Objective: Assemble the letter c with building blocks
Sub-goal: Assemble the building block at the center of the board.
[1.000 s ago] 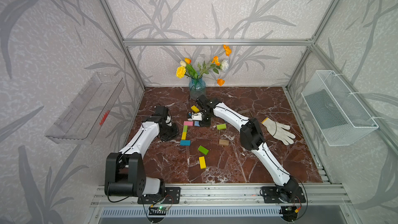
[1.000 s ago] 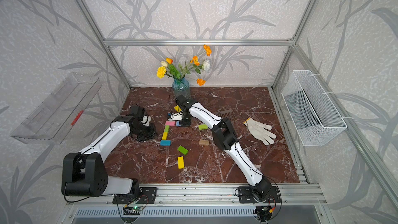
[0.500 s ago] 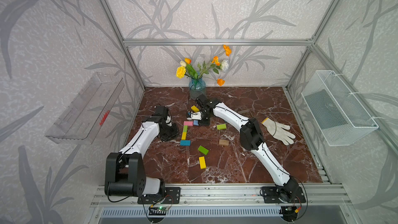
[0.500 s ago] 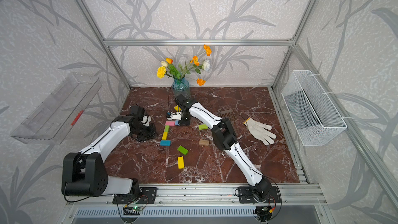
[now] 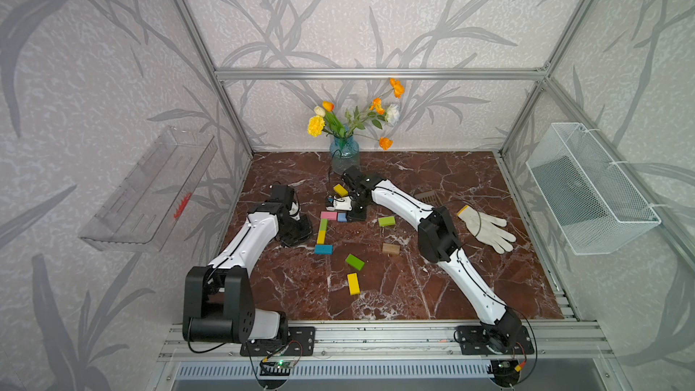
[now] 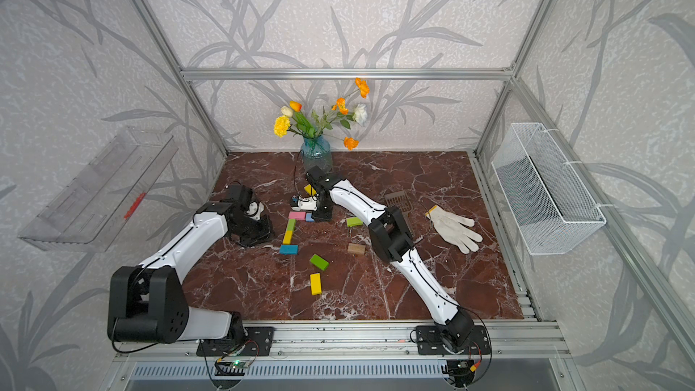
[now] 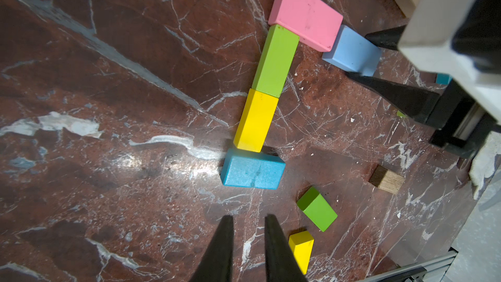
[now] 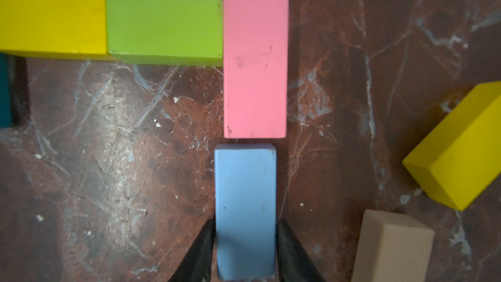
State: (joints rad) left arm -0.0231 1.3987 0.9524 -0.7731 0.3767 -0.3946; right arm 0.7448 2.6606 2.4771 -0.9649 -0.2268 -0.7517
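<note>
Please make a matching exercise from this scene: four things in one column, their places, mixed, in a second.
1 light blue block
2 teal block
3 pink block
4 white glove

A touching the lined-up yellow block
B between the fingers of the right claw
C beside the right arm, away from blocks
D touching the lined-up green block's end

Pairs: 1-B, 2-A, 3-D, 4-C

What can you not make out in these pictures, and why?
- Right wrist view: whether the right gripper grips the light blue block; the contact is blurred.
- Right wrist view: tan block cut off by the bottom edge, teal block by the left edge.
- In a top view: the brown scoop is partly hidden behind the right arm.
</note>
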